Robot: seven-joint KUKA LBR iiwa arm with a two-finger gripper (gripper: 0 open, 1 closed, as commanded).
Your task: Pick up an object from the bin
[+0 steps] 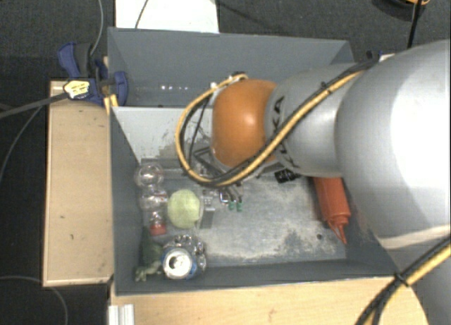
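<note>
My gripper hangs low over the middle of the bin floor, mostly hidden under the arm's orange cover. Just left of it lies a pale green ball, close to the gripper's metal parts. I cannot tell whether they touch. A clear plastic bottle with a red cap lies along the left wall beside the ball. In front of the ball a silver drink can lies with its top towards the camera.
A dark green toy figure lies in the front left corner next to the can. An orange-red tube-shaped thing lies by the right wall, partly under the arm. A small black piece sits to the right of the gripper. The bare floor spreads front and centre.
</note>
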